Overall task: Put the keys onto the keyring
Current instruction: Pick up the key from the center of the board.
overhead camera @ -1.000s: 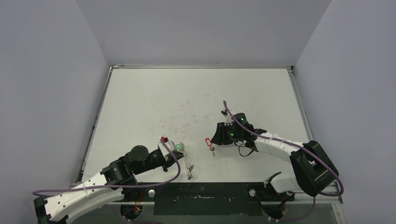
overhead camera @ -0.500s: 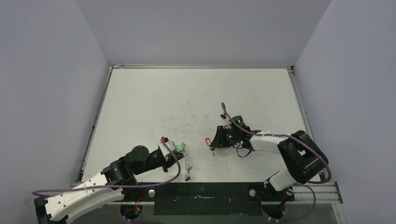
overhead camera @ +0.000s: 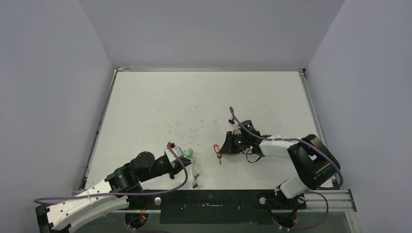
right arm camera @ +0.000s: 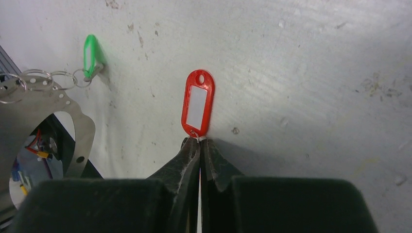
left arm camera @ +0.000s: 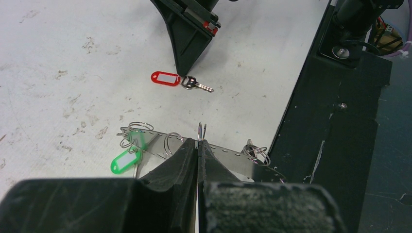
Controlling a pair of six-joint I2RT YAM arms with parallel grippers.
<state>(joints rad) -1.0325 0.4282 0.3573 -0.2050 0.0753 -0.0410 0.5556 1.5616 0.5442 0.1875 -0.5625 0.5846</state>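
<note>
Left gripper: jaws pressed together on the keyring, which shows as a thin grey metal band punched with holes and fringed with small wire rings. One ring stands up right at the fingertips. The gripper's own fingers cover the middle of the band, so the exact pinch point is hidden. In the right wrist view the band runs off the left edge, and from above it is only a faint glint near the worktop's front edge. Right gripper: jaws closed, tips down on the worktop, nipping the small link where the red tag meets its key. The red-tagged key lies flat near the middle of the worktop, well apart from the keyring; its blade is hidden under the fingers in the right wrist view. Green tag sits beside the band's left end and seems joined to one of its rings. Its key is hard to make out. Worktop is white, matt, scuffed and speckled with grey marks. A black rail runs along the near edge. Plain pale grey walls close in on the left, right and far sides.
</note>
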